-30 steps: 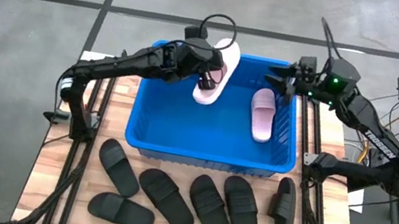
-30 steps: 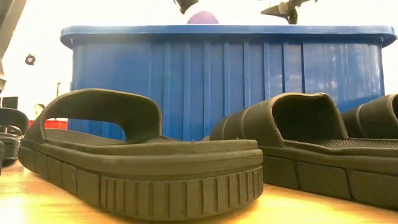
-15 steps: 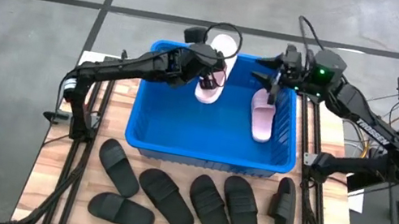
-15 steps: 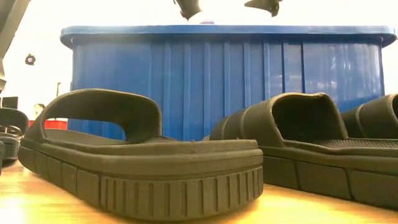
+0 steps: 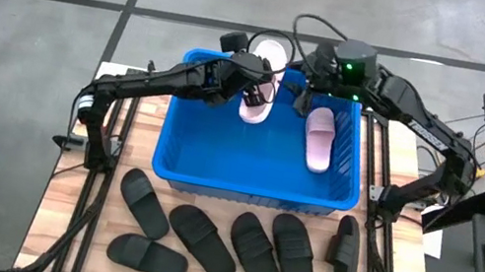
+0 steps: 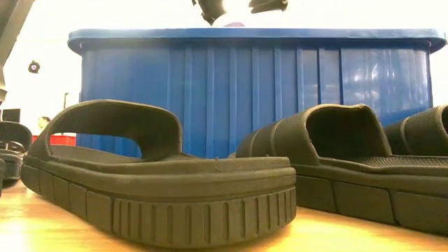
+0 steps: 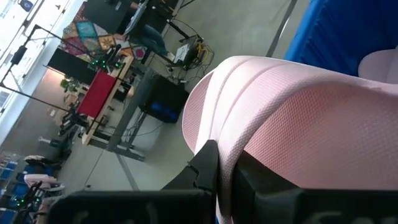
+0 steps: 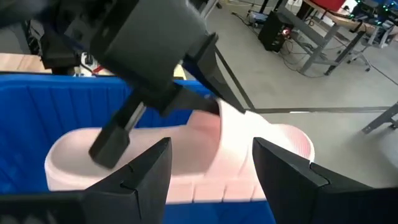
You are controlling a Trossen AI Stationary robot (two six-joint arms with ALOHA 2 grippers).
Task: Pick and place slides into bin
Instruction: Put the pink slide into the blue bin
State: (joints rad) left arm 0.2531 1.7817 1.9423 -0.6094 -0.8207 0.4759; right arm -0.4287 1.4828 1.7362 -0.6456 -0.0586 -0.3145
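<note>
- We are holding a pale pink slide (image 5: 260, 84) in the left pincer (image 5: 251, 76), clamped tight on its strap, over the far rim of the blue bin (image 5: 179, 167); in the left wrist view the pink ribbed strap (image 7: 292, 118) is filling the picture, pinched between the dark fingers (image 7: 208, 165).
- We are judging the slide to be only partly over the bin, its toe sticking out past the far wall, so we should be carrying it nearer the middle before letting go.
- A second pale pink slide (image 5: 319, 138) is already lying on the bin floor, toward the right wall; we should be dropping the held one beside it, not on top.
- We are bringing the right pincer (image 5: 314, 81) in close at the far rim, just beside the held slide, with its fingers (image 8: 149, 168) spread partway and gripping nothing; from its wrist view the pink slide (image 8: 205, 158) is sitting between them.
- If this is a handover or a steadying touch, we should be closing the right fingers only after they straddle the sole, and keeping the two pincers from bumping.
- Six black slides (image 5: 200, 241) are waiting on the wooden desk (image 5: 59, 214) in front of the bin.
</note>
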